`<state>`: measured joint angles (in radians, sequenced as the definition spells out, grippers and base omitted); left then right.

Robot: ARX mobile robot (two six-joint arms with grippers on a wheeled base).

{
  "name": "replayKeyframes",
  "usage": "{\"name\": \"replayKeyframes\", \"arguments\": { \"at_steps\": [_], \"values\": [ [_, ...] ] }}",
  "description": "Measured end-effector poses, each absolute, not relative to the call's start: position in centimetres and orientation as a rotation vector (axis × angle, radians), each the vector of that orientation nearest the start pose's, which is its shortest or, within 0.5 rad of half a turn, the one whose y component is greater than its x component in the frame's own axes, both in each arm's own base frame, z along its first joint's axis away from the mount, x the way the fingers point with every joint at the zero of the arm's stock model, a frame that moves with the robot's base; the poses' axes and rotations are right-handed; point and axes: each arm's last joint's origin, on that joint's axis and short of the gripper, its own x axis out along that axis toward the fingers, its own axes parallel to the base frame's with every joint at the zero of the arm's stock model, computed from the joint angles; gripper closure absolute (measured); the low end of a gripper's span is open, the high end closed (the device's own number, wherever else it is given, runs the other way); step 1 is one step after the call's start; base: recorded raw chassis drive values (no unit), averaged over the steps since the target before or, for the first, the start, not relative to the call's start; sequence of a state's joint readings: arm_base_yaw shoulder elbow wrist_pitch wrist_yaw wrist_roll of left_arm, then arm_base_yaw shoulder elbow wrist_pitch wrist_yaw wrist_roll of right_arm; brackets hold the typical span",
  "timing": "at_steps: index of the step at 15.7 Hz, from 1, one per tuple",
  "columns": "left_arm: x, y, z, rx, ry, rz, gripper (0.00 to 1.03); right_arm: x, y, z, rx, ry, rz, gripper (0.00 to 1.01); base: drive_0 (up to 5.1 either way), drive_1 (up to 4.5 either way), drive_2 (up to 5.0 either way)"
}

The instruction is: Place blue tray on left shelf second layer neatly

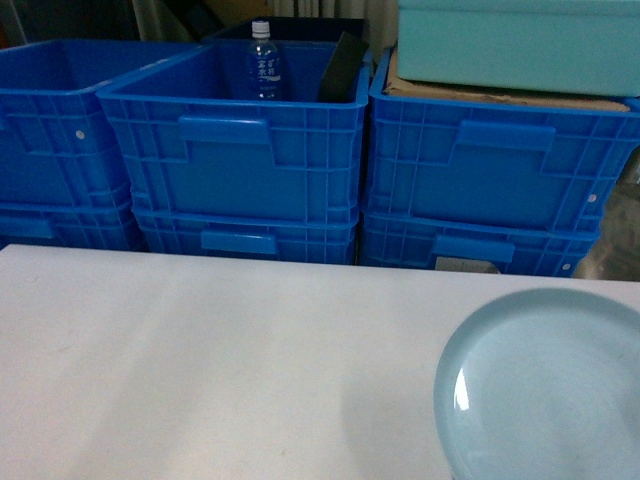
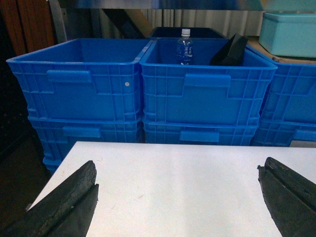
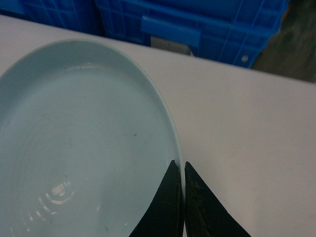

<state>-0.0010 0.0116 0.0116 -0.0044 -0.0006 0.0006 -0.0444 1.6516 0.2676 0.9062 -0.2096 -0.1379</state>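
**Right gripper pinching the tray rim**

The right gripper is clamped on the right rim of the blue tray, which lies on the white table. The left gripper hangs spread wide over bare tabletop; stacked blue crates stand ahead.

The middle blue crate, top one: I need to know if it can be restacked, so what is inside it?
Inside the middle crate stand a clear water bottle with a blue label and a dark flat object leaning against its right wall. The crate's floor is hidden by its front wall.
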Motion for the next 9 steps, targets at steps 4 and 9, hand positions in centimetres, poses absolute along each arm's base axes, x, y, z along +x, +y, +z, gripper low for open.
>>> {"name": "replayKeyframes", "arguments": {
  "at_steps": [4,9],
  "values": [
    [9.8,0.0,16.6,0.001,0.004,0.0,0.05,21.1,0.5,14.4,-0.129,0.237,0.222,0.99,0.0,0.0,0.0],
    [9.8,0.0,16.6,0.001,0.004,0.0,0.05,16.8,0.9,20.6,-0.07,0.029,0.195,0.99,0.0,0.0,0.0]
  ]
}}
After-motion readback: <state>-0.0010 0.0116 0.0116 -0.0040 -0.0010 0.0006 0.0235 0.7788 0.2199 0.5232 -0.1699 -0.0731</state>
